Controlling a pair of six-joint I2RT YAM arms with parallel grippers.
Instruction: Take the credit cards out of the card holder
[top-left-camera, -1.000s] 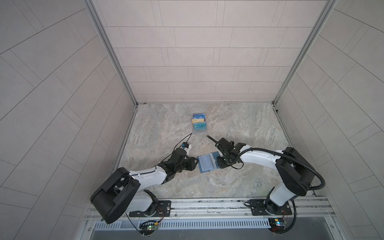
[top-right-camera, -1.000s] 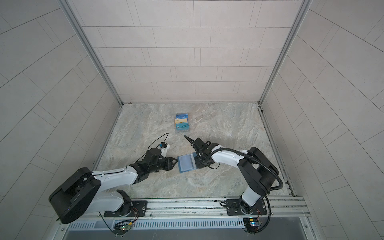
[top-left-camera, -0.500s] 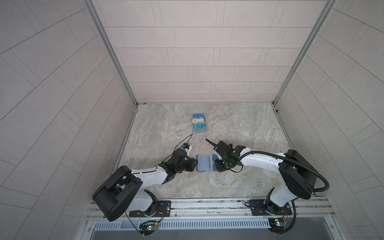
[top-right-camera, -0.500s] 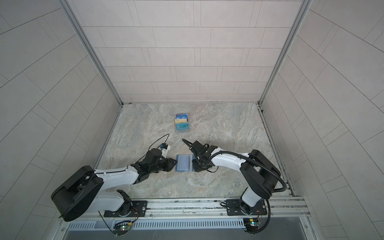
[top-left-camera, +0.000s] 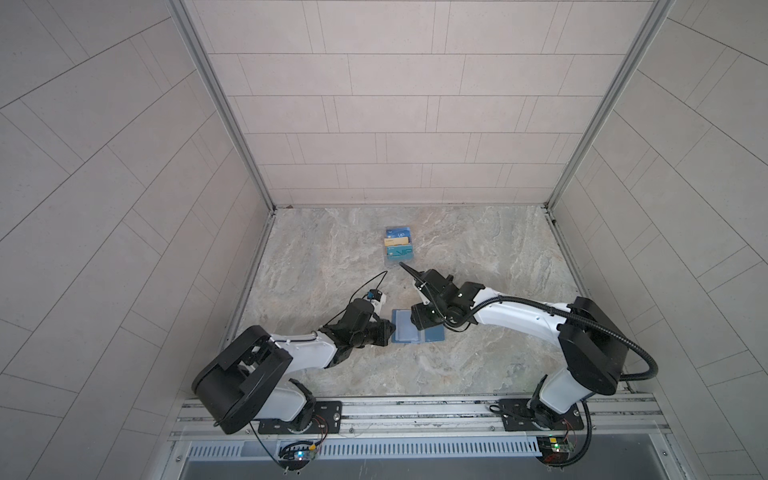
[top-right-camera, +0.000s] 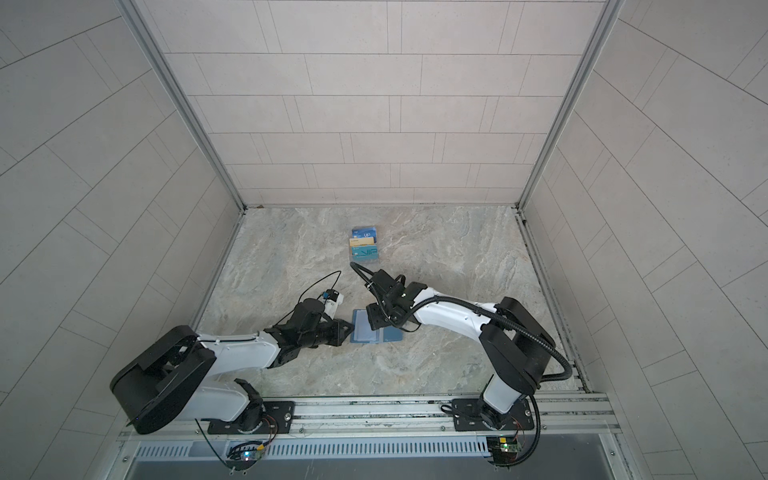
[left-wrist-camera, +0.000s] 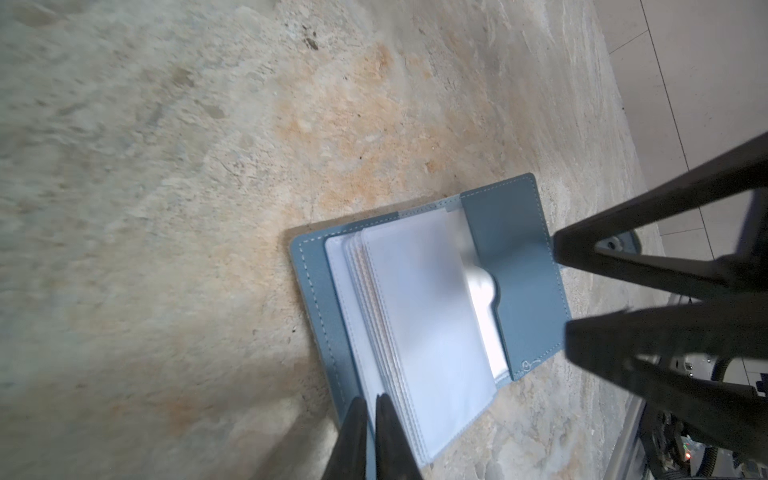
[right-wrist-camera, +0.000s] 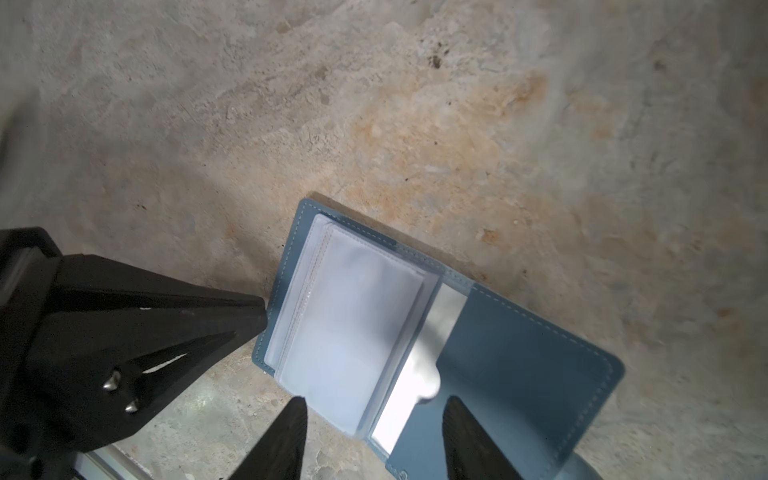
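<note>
Card holder (right-wrist-camera: 519, 365) is laid open on counter (top-left-camera: 478, 249). L fingers (left-wrist-camera: 357, 440) are closed at its cover edge, apparently pinching it; R fingers (right-wrist-camera: 286, 440) are spread by its sleeves, empty.

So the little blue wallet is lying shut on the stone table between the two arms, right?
Not quite: the small teal-blue leather-like wallet is lying open, not shut, with its clear plastic sleeves showing, as the left wrist view shows. It does lie on the marbled stone table between the two arms.
</note>
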